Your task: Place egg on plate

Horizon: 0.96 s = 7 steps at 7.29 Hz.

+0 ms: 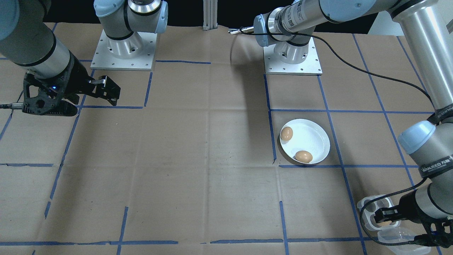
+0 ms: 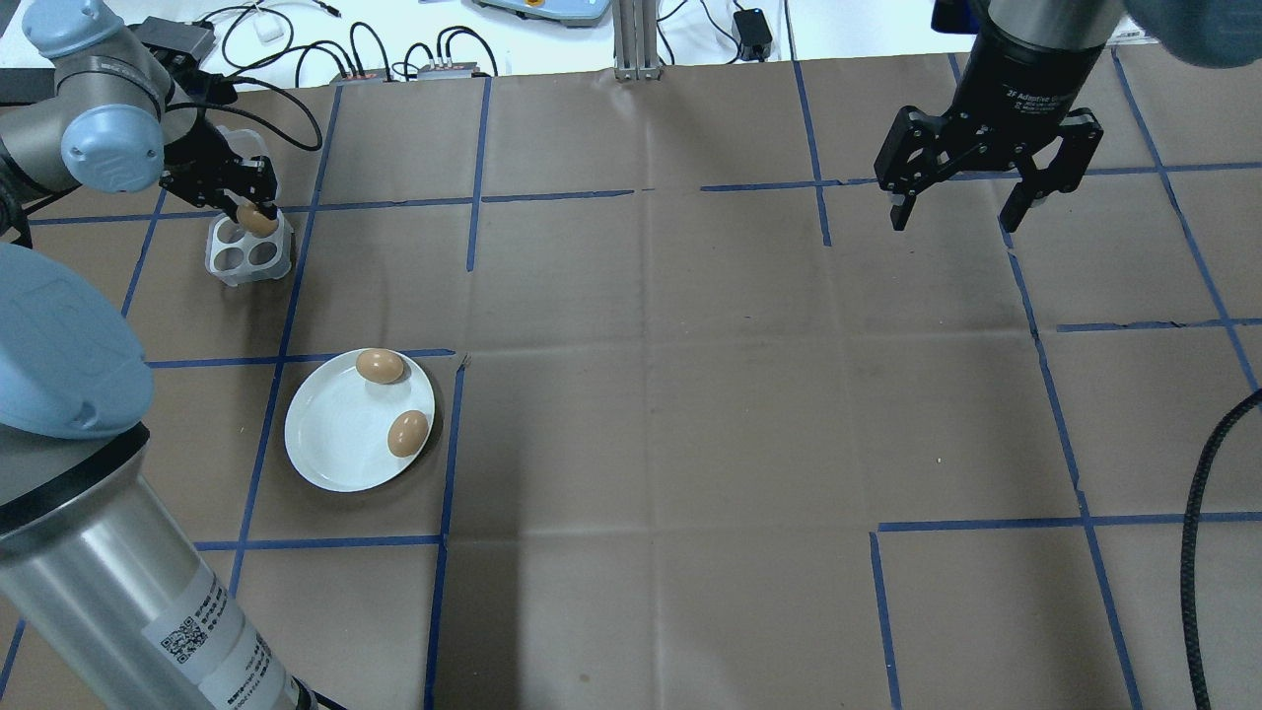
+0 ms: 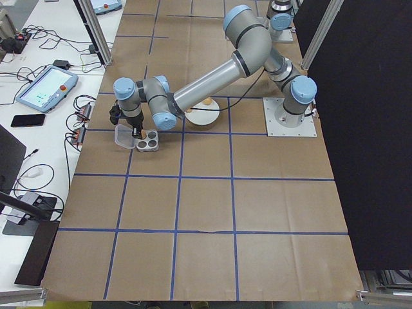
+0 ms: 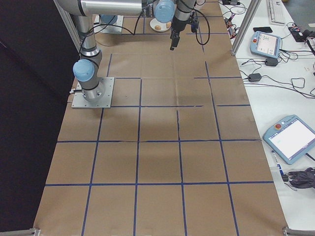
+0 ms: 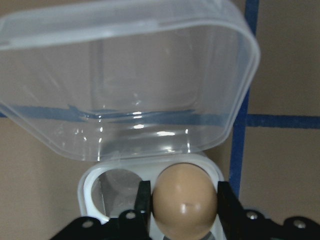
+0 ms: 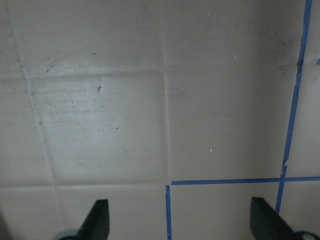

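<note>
A white plate (image 2: 333,446) lies on the left of the table with two brown eggs (image 2: 380,366) (image 2: 407,433) on it; the front-facing view shows the same plate (image 1: 308,139). Farther back stands a small white egg tray (image 2: 237,258) with its clear lid (image 5: 125,75) open. My left gripper (image 2: 252,205) is over the tray's corner cell, shut on a third brown egg (image 5: 184,200) between its fingers. I cannot tell whether that egg rests in the cell or hangs just above it. My right gripper (image 2: 951,212) hangs open and empty at the far right.
Brown paper with a blue tape grid covers the table (image 2: 690,394). Both arm bases (image 1: 122,49) stand at the robot's edge. Cables and devices (image 2: 394,49) lie beyond the far edge. A black cable (image 2: 1198,552) hangs at the right.
</note>
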Available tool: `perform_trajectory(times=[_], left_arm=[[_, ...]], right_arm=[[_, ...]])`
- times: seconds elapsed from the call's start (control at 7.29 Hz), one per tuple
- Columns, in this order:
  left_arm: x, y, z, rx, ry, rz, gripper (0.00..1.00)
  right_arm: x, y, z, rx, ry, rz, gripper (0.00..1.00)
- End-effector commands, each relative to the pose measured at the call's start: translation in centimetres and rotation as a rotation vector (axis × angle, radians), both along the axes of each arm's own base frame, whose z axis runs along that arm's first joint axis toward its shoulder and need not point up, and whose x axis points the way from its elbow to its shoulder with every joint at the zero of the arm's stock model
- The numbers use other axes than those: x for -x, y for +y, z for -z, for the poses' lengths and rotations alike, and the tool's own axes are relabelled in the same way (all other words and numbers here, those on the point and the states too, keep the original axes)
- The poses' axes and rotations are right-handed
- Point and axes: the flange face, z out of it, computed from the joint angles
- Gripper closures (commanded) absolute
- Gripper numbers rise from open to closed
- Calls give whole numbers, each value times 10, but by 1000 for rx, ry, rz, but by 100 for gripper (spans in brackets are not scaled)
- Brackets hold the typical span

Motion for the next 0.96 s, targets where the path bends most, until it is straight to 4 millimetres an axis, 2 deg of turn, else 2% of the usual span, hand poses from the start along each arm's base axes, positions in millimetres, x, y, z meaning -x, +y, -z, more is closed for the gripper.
perform_trajectory(times=[0.0,0.14,0.27,0.41,0.55,0.69,0.82], left_arm=[[14,23,-63,-23,3,-7,76],[39,41,-81,-55,15,-31,77],[76,70,-79,-91,28,-50,78],[106,109,-73,-126,34,-64,78],[129,160,-60,-178,44,-83,79],[143,207,-39,-210,53,-84,79],[150,231,0,-176,42,-84,79]], right_arm=[[0,0,0,0,1,0,0],[0,0,1,-2,0,0,0],[0,0,0,0,1,0,0],[0,0,0,0,0,0,0],[0,0,0,0,0,0,0],[0,0,0,0,0,0,0],[0,0,0,0,0,0,0]])
